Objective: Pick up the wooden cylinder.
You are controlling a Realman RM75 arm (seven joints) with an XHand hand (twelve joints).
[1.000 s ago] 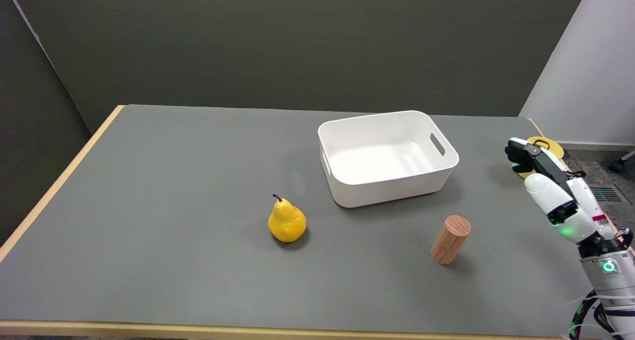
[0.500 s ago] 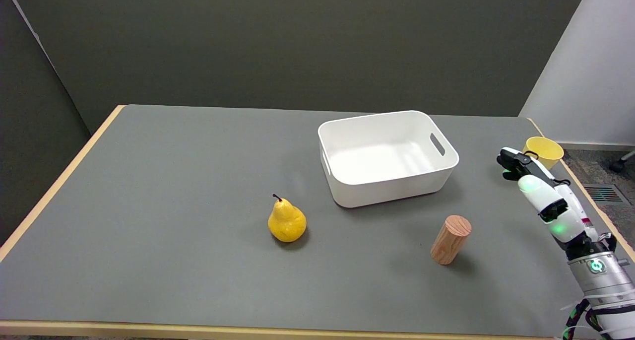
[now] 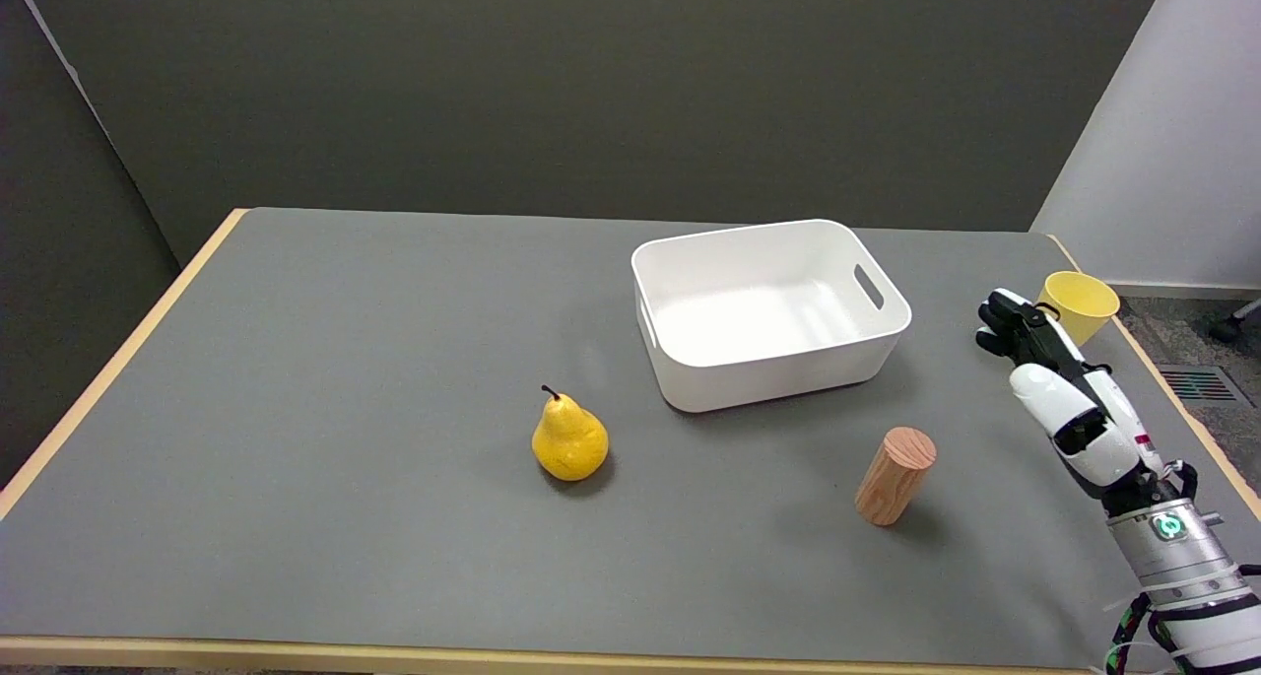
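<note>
At the lower right of the frame, the robot's black-and-white right hand [image 3: 1059, 389] hangs over the grey counter [image 3: 345, 360], its fingers stretched out together toward the upper left and holding nothing. We cannot tell how far the thumb stands off from them. The light-brown wooden cylinder [image 3: 895, 476], the thing we want, stands on end in the lower right-centre of the frame, apart from the hand and to its left. It stands just below the white rectangular plastic bin [image 3: 887, 335].

We judge the step in hand to be the reach. To do it well, we bring the hand in from the right and low enough to meet the cylinder's side at mid-height. The thumb should go on one side and the fingers on the other before we close. A nudge near the top could tip it, so we close gently and evenly.

A yellow plastic cup [image 3: 1079, 301] sits behind the hand at the right edge, and a yellow pear [image 3: 569, 438] sits at centre, well apart.
</note>
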